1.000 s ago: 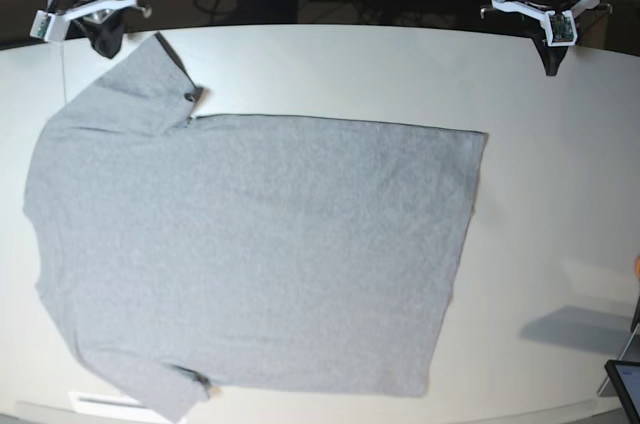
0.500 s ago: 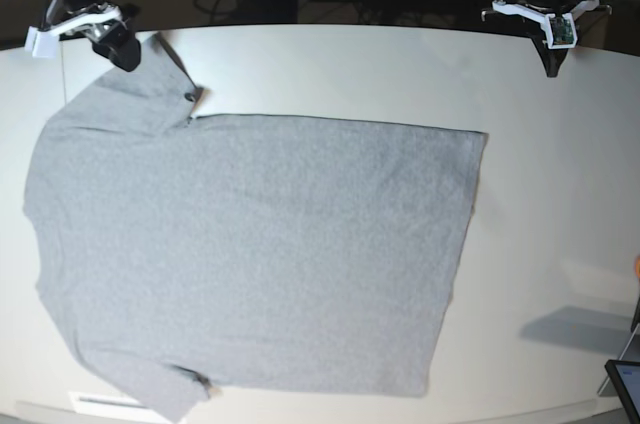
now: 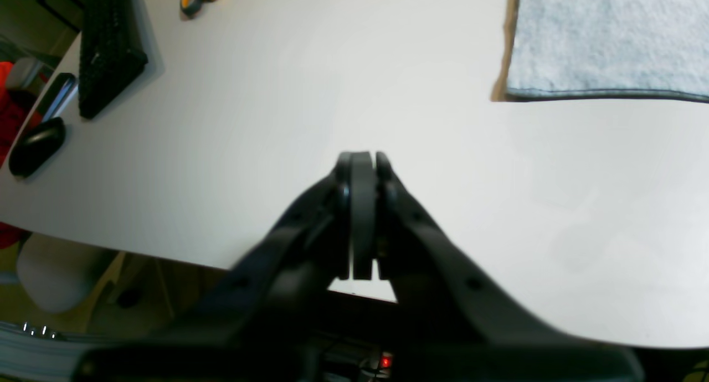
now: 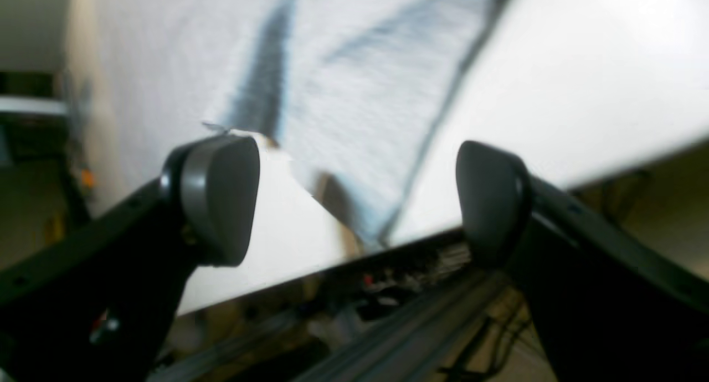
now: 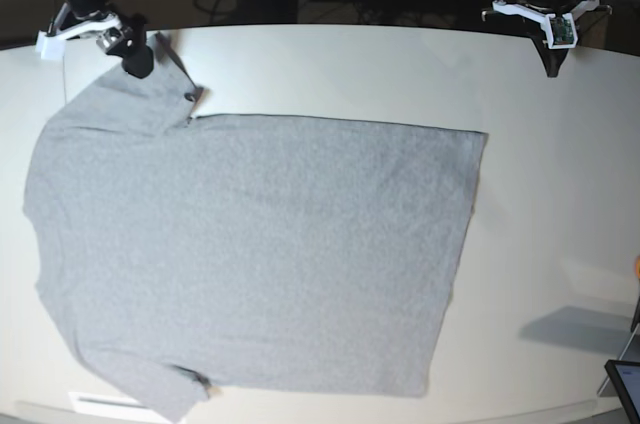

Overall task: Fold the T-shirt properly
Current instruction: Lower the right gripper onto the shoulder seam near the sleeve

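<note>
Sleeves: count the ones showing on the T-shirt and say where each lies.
2. One sleeve lies at the far left corner of the T-shirt, under the right end effector. The other sleeve lies at the near left, by the table edge.

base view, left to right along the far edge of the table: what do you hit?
Right tool → T-shirt's sleeve → bare table → left tool.

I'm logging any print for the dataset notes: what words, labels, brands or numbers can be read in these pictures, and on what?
None can be read.
The heather-grey cotton T-shirt lies plain side up on the white table; no print shows.
The black keyboard at the table's edge: keys too small to read.
</note>
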Robot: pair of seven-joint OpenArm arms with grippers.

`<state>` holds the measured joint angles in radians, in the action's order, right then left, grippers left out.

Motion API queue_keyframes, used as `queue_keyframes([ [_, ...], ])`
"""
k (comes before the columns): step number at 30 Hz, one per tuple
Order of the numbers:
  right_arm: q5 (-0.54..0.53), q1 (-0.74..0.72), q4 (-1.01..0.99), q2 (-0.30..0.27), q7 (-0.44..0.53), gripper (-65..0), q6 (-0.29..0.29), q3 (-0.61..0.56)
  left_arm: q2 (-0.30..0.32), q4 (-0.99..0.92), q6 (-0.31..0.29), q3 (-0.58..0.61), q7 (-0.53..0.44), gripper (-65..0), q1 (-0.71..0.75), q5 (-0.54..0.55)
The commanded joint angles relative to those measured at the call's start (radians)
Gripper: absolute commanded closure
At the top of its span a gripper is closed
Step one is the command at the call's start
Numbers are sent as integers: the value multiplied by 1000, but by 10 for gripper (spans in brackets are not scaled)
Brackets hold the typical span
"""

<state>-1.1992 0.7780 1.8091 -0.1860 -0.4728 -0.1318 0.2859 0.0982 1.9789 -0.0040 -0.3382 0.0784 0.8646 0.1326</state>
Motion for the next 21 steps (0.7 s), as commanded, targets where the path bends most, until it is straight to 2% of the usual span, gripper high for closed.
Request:
queue_keyframes([
  [1,9,10,-2,4,-37,-525,14,2,7,13,8,-6,-27,0,9,3],
  [5,9,-15,-9,9,-86,-517,14,2,7,13,8,-6,-27,0,9,3],
  [9,9,-22,-9,10,-94,-479,14,2,7,13,8,-6,-27,0,9,3],
  [15,9,-25,-9,10,-94,-350,14,2,7,13,8,-6,-27,0,9,3],
  [21,9,-39,-9,10,-109,-341,14,0,4,13,8,-6,-25,0,8,3],
])
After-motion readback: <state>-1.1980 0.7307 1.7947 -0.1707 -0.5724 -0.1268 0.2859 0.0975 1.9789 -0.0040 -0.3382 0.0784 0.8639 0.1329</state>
